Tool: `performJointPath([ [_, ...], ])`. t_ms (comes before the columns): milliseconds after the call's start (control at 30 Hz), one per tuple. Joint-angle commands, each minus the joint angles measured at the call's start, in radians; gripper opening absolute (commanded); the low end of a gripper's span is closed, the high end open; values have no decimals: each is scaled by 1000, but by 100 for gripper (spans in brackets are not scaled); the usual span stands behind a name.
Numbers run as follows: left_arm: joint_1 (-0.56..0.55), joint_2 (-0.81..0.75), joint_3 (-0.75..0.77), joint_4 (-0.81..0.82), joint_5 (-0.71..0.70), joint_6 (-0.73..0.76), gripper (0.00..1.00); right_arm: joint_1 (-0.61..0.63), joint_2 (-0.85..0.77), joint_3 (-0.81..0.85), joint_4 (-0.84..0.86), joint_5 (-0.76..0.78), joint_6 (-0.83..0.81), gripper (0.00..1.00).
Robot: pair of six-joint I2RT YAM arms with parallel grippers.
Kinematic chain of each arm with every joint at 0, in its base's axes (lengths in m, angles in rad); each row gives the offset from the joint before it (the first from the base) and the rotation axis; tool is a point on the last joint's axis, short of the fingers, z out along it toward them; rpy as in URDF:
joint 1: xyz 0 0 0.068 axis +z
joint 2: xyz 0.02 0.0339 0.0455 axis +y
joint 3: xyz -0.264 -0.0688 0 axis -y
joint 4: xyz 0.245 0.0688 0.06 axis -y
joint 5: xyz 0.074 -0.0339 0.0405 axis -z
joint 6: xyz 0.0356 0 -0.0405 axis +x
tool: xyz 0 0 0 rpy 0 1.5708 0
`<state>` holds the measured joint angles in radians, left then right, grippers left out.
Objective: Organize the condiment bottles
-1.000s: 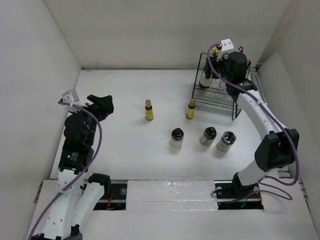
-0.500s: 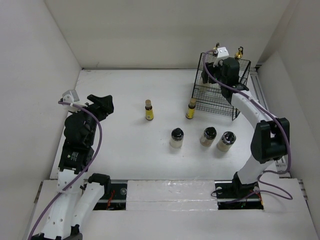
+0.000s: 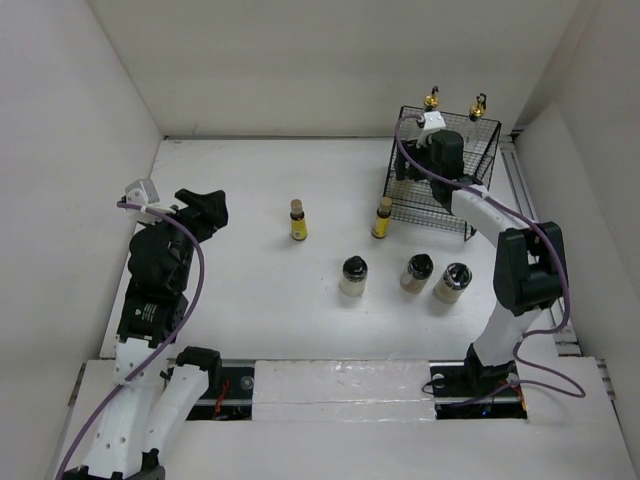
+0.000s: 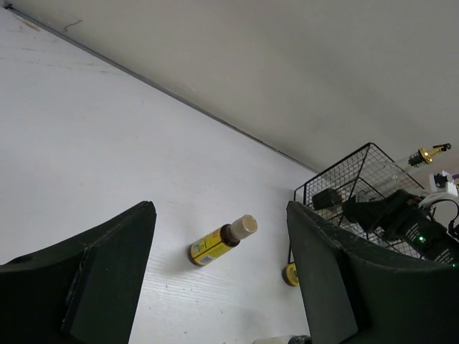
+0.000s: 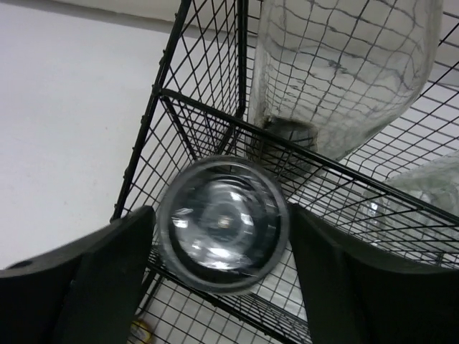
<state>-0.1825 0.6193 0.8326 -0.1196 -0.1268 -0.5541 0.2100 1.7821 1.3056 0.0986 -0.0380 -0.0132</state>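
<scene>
My right gripper (image 3: 412,166) is down inside the black wire basket (image 3: 482,186), opening around a dark-lidded shaker jar (image 5: 222,223) at the basket's front left. Two tall clear glass bottles (image 5: 344,72) (image 5: 419,193) with gold pourers (image 3: 432,99) (image 3: 478,104) stand at the basket's back. Two small yellow brown-capped bottles (image 3: 298,221) (image 3: 382,218) stand on the table, the second just in front of the basket. Three shaker jars (image 3: 354,276) (image 3: 416,272) (image 3: 452,282) stand in a row nearer me. My left gripper (image 3: 205,207) is open and empty at the far left; its view shows a yellow bottle (image 4: 219,242).
The basket sits in the far right corner by the right wall (image 3: 560,150). White walls enclose the table on three sides. My right arm reaches over the table's right side.
My right gripper has gone down from above the basket into it with the shaker jar. The left arm has not moved.
</scene>
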Motion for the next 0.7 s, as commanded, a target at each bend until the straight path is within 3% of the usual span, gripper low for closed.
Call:
performJointPath([
  [0,-2,0,2,43,23,14,70,3,-39,27,27,-10,13,83],
  [167,-2,10,2,43,19,14,70,23,-183,27,-23,1,13,92],
  [233,-2,10,2,43,9,14,70,46,-286,-21,-23,29,4,92],
  [300,-2,10,2,43,9,14,70,99,-351,-67,-23,65,4,83],
  [333,-2,10,2,43,9,14,70,121,-410,-125,-23,78,4,60],
  [400,-2,10,2,43,9,14,70,205,-466,-196,-10,78,16,26],
  [467,-2,10,11,43,9,14,70,273,-531,-290,1,67,27,9],
  [533,-2,10,11,43,9,14,70,384,-572,-353,1,41,9,15],
  [567,-2,10,11,43,9,14,70,420,-613,-403,-20,41,-7,31],
  [667,-2,10,11,43,9,14,70,512,-688,-488,-91,30,-7,65],
])
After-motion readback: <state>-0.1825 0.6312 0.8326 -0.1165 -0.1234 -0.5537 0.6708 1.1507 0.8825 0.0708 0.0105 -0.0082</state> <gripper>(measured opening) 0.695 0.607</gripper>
